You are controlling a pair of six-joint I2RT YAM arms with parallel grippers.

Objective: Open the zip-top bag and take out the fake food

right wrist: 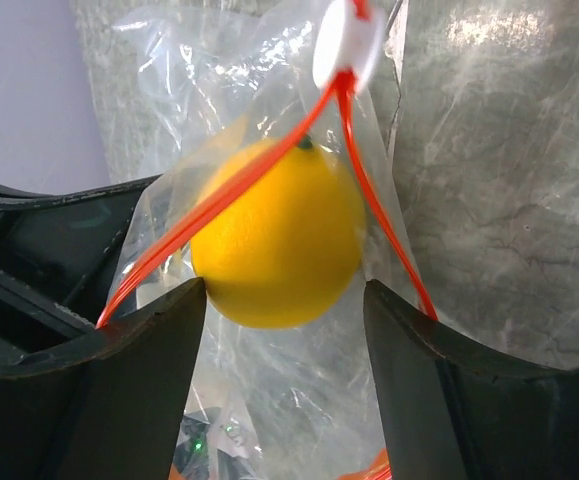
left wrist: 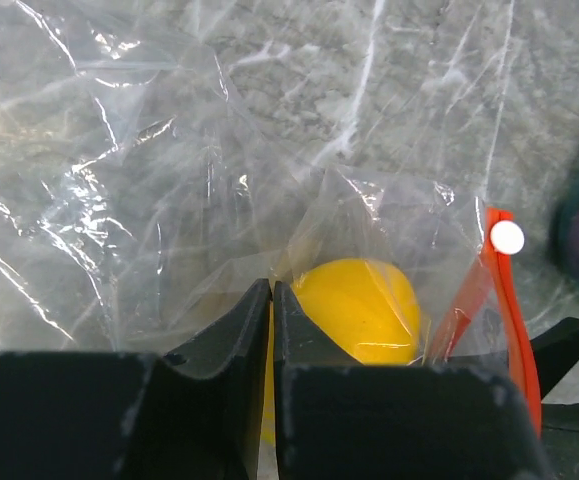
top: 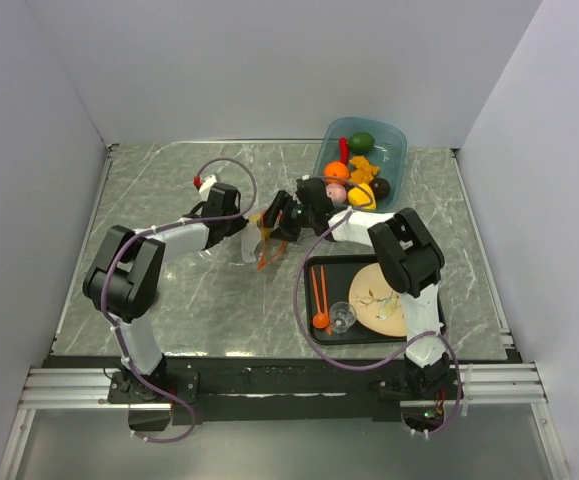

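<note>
Along the near edge, toward the right corner, a black tray (top: 341,272) carries a tan plate (top: 381,298), an orange spoon (top: 320,305) and a small clear glass (top: 342,317). Farther in, about mid-table, the zip-top bag (left wrist: 169,180) sits between the two grippers. The left gripper (left wrist: 272,290) has its jaws all but closed, pinching a fold of the clear plastic. A yellow lemon (right wrist: 279,235) sits inside the bag just beyond its fingers. The right gripper (right wrist: 285,288) faces the bag's mouth with its fingers spread wide. The orange-red zip strip (left wrist: 514,320) is parted, one side running to each finger, with the lemon in the gap between them; whether they touch it I cannot tell. At the far right corner a translucent blue tub (top: 394,135) holds more fake food (top: 361,194) — an orange piece (top: 336,171), a green piece (top: 361,141), a dark piece (top: 380,187).
</note>
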